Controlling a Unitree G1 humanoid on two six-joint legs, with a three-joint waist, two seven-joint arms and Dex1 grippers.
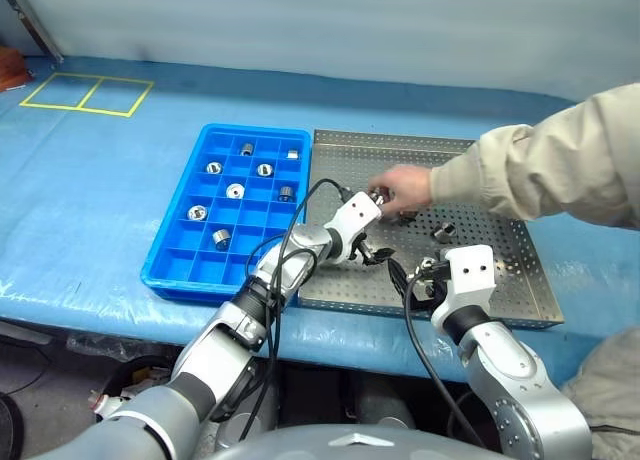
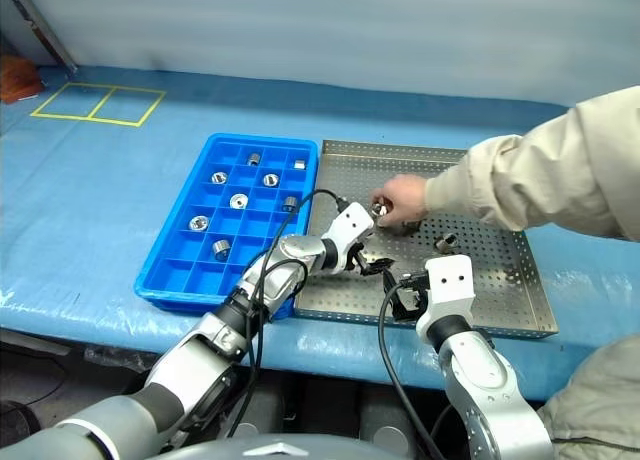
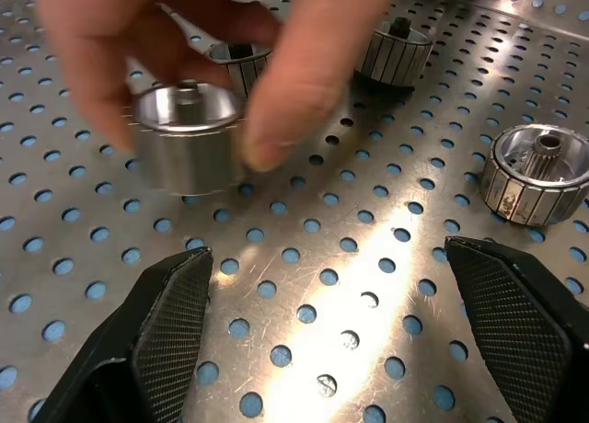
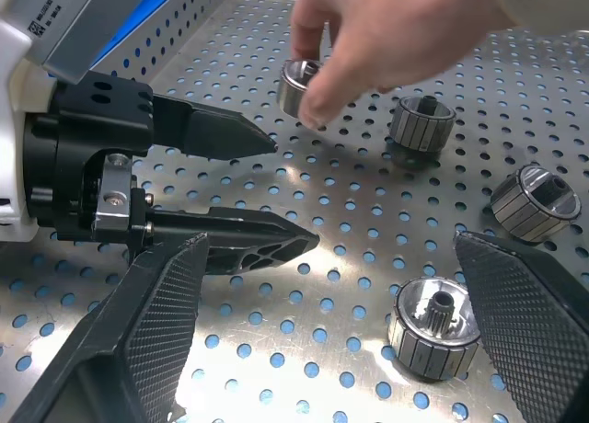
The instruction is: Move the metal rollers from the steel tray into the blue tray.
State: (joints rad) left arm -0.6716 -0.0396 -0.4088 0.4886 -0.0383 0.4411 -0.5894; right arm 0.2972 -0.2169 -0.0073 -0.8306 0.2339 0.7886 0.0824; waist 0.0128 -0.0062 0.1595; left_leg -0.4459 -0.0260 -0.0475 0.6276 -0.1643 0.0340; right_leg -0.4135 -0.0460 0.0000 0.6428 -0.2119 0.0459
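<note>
I have the left end effector [image 1: 374, 252] low over the steel tray [image 1: 520, 285], fingers spread wide and empty, pointing across the tray toward a person's hand [image 1: 404, 188]. That hand pinches one roller [image 3: 184, 147] just ahead of my open fingers, upright with its bore facing up, and it is either on the perforated floor or just above it; I cannot tell which. This is the relation I care about: the roller lies ahead and to the left of the left end effector, close, with the person's fingertips wrapped over its far side, so I judge any closing move has to wait until the hand lets go.

The right end effector [image 4: 322, 331] hangs nearer my body, also wide open and holding nothing. Between its fingers, slightly ahead, a ribbed roller [image 4: 434, 326] stands upright on the tray, and two more [image 4: 421, 121] [image 4: 534, 200] sit farther off. So the right arm is nearer to those loose ones, the left nearer to the one in the hand.

The blue tray [image 1: 165, 270] lies touching the steel tray's left edge on the blue surface [image 1: 80, 200]. I count about eight rollers [image 1: 235, 191] in it, one per compartment, with many compartments open. I judge the job partly done
</note>
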